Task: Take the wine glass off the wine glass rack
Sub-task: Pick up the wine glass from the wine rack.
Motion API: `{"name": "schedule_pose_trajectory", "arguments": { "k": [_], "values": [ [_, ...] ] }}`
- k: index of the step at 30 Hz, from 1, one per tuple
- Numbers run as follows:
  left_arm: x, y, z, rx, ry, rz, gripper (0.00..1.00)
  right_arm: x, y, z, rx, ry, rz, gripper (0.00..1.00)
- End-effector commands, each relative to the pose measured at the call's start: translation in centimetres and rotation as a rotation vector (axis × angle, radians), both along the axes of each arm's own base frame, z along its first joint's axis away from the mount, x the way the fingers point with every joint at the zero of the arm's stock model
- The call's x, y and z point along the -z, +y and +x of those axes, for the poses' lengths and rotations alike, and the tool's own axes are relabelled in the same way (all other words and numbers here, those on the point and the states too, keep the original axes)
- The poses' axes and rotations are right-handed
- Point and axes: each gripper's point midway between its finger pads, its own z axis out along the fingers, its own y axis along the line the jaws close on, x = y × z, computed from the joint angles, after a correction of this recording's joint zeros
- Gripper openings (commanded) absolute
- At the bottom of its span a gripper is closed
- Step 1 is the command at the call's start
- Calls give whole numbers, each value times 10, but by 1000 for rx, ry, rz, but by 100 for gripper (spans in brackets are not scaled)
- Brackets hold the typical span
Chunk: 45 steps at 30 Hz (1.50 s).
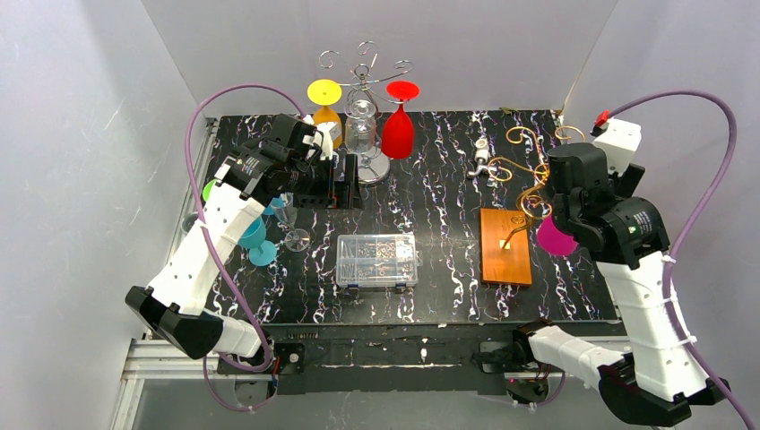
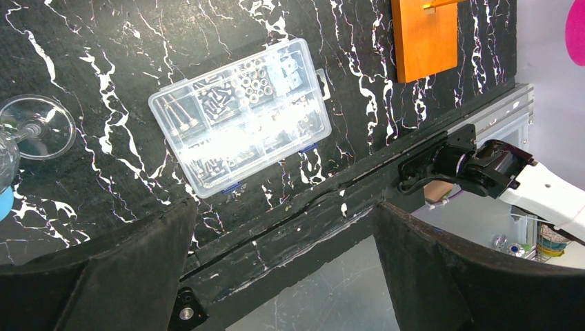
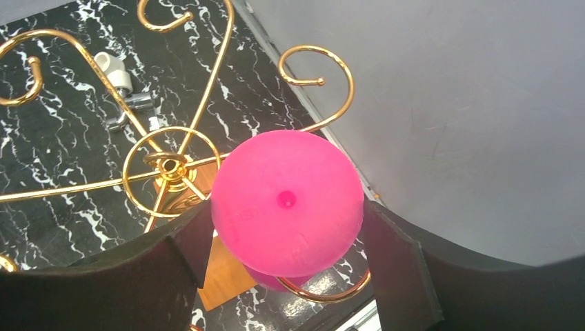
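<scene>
Gripper first: my right gripper [image 3: 286,234] has its two black fingers [image 3: 124,283] spread wide, and the round foot of the pink wine glass [image 3: 286,196] sits right between them. The foot looks very close to both fingers, maybe touching. I cannot tell if they are squeezing it.

The pink wine glass hangs upside down on the gold wine glass rack [image 3: 171,167], with its foot on top and its bowl below. It is at the right side of the table, near the wall. A gold curl [image 3: 324,296] of the rack shows just under the foot, so I think the glass is not off yet.

My left gripper [image 2: 283,289] is open with nothing in it. It is well apart from the gold rack, and its camera looks down at the clear box of screws [image 2: 241,114]. I think it has no job here.

I think I am at the grab step. Next I need to make sure the fingers hold the glass tight. Then I need to slide it along the gold wire to the open end. I should not pull it straight up, because the wire could catch the foot. I should go slow so the rack does not tip.
</scene>
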Motion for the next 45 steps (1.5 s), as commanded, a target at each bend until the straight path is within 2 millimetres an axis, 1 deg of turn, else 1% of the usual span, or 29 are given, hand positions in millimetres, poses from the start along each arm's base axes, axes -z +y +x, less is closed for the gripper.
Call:
{"name": "schedule_pose_trajectory", "arguments": {
  "k": [1,11,29,38,45],
  "values": [
    [-3,-1,-1,18,-6,2,98,-25,-14,0,82,-106,-20,59],
    [-1,-4,1,24,5,3,98,-35,-28,-10,139,-129,-64,59],
    [0,-8,4,28,17,-4,98,-40,-45,-35,182,-125,-101,60],
    [0,-9,5,28,19,-6,98,-37,-48,-46,167,-103,-95,60],
    [-1,-11,4,27,21,-12,98,-37,-44,-50,127,-93,-62,59]
  ]
}}
